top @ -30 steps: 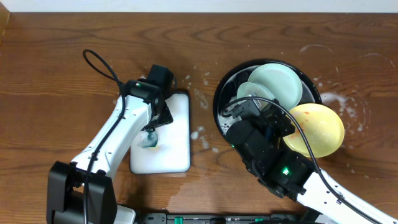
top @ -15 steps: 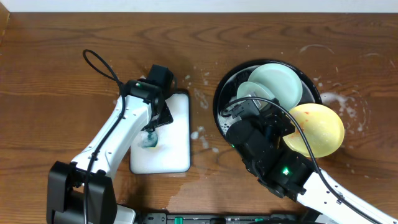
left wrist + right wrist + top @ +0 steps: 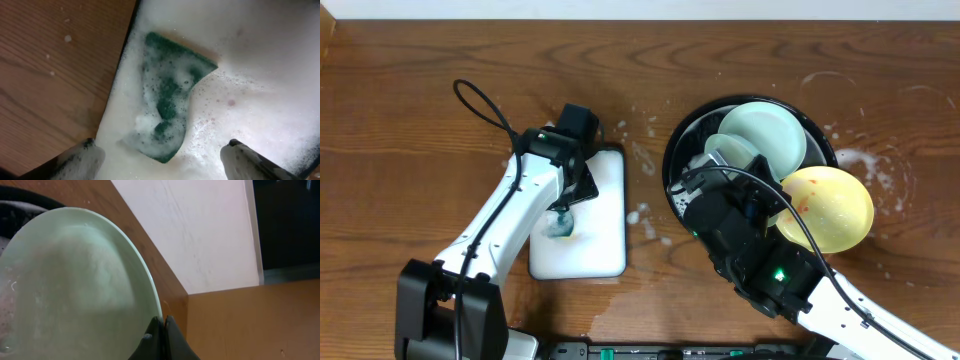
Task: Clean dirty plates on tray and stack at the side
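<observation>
The black tray (image 3: 676, 148) stands right of centre. It holds a large mint-green plate (image 3: 770, 132) and a smaller mint-green plate (image 3: 732, 150), which is tilted up. My right gripper (image 3: 725, 168) is shut on the rim of that smaller plate; the right wrist view shows the fingers (image 3: 162, 323) pinching the foamy plate (image 3: 75, 280). A yellow plate (image 3: 830, 208) with red smears lies over the tray's right rim. My left gripper (image 3: 561, 212) is open over a green sponge (image 3: 560, 228). In the left wrist view its fingers (image 3: 160, 152) straddle the sponge (image 3: 170, 100).
The sponge lies in a white rectangular foam-filled dish (image 3: 605, 235) left of centre; its foam (image 3: 250, 60) fills the left wrist view. Foam splashes lie on the wooden table between dish and tray (image 3: 640, 215) and right of the tray (image 3: 868, 162). A black cable loop (image 3: 480, 105) sticks out at the left.
My right gripper has shifted slightly and tipped the smaller mint-green plate a little further up. The left arm and sponge have not moved.
</observation>
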You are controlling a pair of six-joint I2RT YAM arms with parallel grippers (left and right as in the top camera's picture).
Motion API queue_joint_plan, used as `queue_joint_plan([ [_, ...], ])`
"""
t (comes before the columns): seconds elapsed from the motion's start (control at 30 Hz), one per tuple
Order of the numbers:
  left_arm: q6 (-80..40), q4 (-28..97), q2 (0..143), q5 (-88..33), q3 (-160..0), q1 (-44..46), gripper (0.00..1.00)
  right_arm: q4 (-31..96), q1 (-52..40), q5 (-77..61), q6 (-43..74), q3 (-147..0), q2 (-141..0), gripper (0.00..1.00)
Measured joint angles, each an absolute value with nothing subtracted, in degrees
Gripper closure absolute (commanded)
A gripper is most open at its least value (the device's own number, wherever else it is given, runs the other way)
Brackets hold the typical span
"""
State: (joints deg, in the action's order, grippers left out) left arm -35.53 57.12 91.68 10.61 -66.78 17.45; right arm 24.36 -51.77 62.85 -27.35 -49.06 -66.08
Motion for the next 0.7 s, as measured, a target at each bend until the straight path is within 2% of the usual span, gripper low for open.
queue_joint_plan([
  [0.7,-35.5,57.1,91.7,10.6,-66.8,17.5,0.17,24.3,-51.8,62.8,-28.0,-49.1,-66.1,0.99],
])
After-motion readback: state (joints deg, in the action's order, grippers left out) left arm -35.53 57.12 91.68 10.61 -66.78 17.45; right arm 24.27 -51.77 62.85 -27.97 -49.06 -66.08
